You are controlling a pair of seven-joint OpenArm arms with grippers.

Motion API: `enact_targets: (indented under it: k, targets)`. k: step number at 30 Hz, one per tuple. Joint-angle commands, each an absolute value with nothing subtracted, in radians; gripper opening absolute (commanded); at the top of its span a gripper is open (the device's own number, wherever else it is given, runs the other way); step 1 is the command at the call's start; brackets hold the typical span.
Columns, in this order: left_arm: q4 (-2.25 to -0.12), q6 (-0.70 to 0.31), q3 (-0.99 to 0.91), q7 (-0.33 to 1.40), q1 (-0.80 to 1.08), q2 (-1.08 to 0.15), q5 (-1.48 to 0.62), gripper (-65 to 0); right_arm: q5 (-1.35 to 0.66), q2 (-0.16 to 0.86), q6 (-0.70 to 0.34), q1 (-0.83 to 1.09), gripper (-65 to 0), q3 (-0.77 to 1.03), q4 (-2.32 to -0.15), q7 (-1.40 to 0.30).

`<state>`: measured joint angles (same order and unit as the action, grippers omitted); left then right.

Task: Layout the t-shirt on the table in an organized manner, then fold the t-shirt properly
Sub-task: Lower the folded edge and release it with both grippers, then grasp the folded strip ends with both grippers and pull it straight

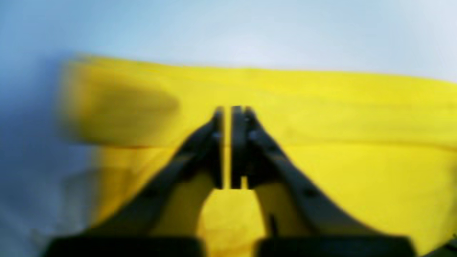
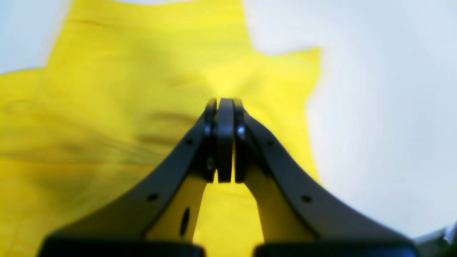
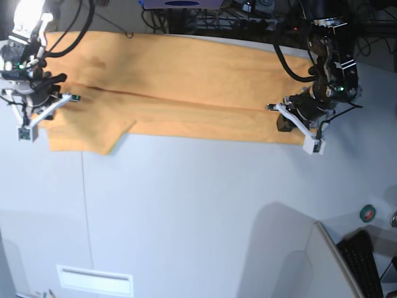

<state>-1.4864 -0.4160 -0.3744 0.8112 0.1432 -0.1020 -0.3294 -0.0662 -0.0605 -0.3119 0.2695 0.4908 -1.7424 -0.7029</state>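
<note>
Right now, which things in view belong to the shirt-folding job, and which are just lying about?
Part of the job:
- the t-shirt, stretched along the far side, a lengthwise crease across it
- the table under it
- the left gripper and right gripper, jaws closed, one at each end

Lying about:
- the inset slot plate
- the keyboard
- the tape roll
- the cables behind

Black arms, looping black cables
</note>
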Motion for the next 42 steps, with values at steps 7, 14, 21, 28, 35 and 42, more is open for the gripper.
enact_targets:
  k: [7, 14, 21, 28, 35, 42]
  targets:
    - [-1.336, -0.409, -0.360, 0.661, 0.131, -0.124, -0.337, -65.0, -0.059, 0.013, -0.305, 0.163, -65.0, 0.593, -1.465, -0.684]
    - [-1.380, -0.409, -0.367, 0.665, 0.151, -0.125, -0.337, -65.0, -0.059, 0.050, -0.305, 0.160, -65.0, 0.602, -1.395, -0.634]
    - [-1.572, -0.409, -0.372, 0.665, 0.225, -0.125, -0.346, -65.0, -0.061, 0.013, -0.305, 0.188, -65.0, 0.598, -1.687, -0.634]
    - [-1.702, -0.414, -0.475, 0.665, 0.325, -0.119, -0.387, -65.0, -0.059, 0.117, -0.305, -0.038, -48.2, 0.449, -1.460, -0.734]
    - [-1.727, -0.414, -0.524, 0.665, 0.398, -0.180, -0.550, -65.0, -0.059, 0.173, -0.305, -0.180, -44.3, 0.427, -1.101, -0.587]
    - [-1.718, -0.414, -0.524, 0.664, 0.409, -0.186, -0.549, -65.0, -0.059, 0.194, -0.305, -0.254, -44.1, 0.429, -0.897, -0.538]
